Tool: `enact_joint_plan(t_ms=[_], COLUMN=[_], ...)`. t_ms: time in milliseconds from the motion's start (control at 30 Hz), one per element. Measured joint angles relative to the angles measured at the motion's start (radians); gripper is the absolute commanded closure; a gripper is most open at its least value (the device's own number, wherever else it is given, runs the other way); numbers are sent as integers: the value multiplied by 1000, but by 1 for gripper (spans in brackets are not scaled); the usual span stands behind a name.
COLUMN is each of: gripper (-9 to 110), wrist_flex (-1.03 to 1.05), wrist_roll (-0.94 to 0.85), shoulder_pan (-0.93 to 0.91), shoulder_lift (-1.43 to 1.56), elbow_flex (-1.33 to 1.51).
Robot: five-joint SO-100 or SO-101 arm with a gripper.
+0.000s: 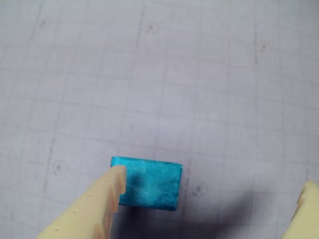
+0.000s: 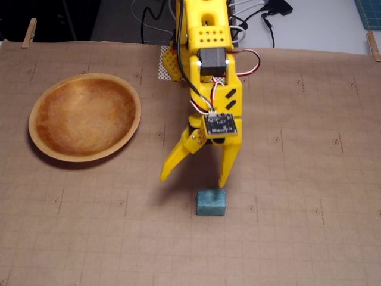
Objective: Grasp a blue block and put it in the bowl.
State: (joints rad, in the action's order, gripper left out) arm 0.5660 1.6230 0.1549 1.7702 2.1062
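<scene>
The blue block (image 2: 211,202) lies flat on the brown gridded paper, near the front middle in the fixed view. In the wrist view it (image 1: 149,183) sits low in the picture, just beside the left fingertip (image 1: 115,180). My yellow gripper (image 2: 195,179) is open and empty, pointing down just above and behind the block; one fingertip (image 2: 224,180) hangs over the block's back edge, the other is spread to the left in the fixed view. In the wrist view the gripper (image 1: 212,186) has its jaws wide apart. The wooden bowl (image 2: 85,117) stands empty at the left in the fixed view, well apart from the block.
Brown gridded paper (image 2: 297,208) covers the table, clipped at the back corners by clothespins (image 2: 28,32). Cables (image 2: 262,15) and the arm's base (image 2: 205,36) are at the back middle.
</scene>
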Motion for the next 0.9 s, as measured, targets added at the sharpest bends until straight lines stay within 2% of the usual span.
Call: enact_joint_plan(t_ms=[433, 667, 900], gripper=[56, 56, 56], wrist_flex=[-3, -3, -6], wrist_roll=[0, 0, 0], shoulder_pan=[83, 97, 95], shoulder_lift=[-173, -187, -324], elbow_flex=[-74, -74, -141])
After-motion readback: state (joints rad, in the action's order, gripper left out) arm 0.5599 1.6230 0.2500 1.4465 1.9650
